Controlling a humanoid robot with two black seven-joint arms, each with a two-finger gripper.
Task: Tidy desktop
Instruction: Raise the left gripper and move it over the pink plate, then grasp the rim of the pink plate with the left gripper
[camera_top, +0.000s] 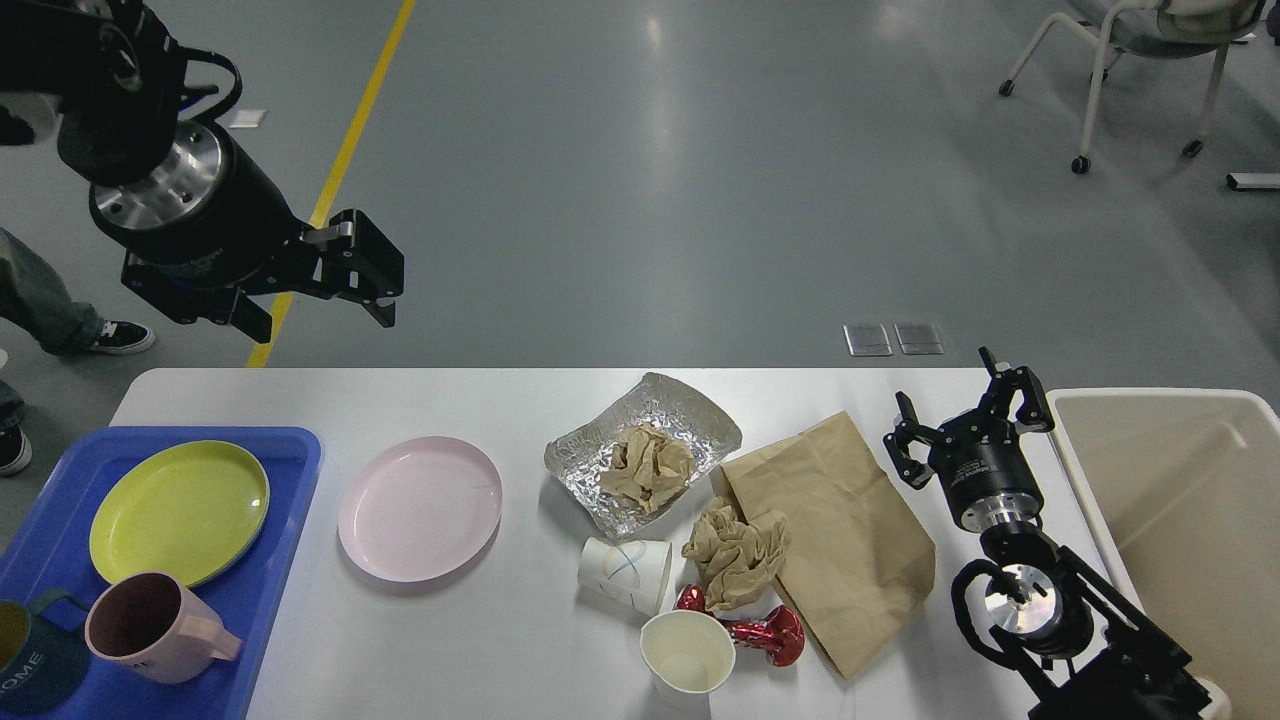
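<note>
Desktop cluttered, left gripper raised, jaws seemingly parted, empty

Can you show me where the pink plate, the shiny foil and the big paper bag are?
pink plate (419, 507), head view, middle of its dish.
shiny foil (668, 408), head view, bare far part.
big paper bag (850, 540), head view, flat middle.

Dark mug beside pink mug was cut off by frame's left edge; red foil piece lay partly hidden behind upright paper cup.
</note>
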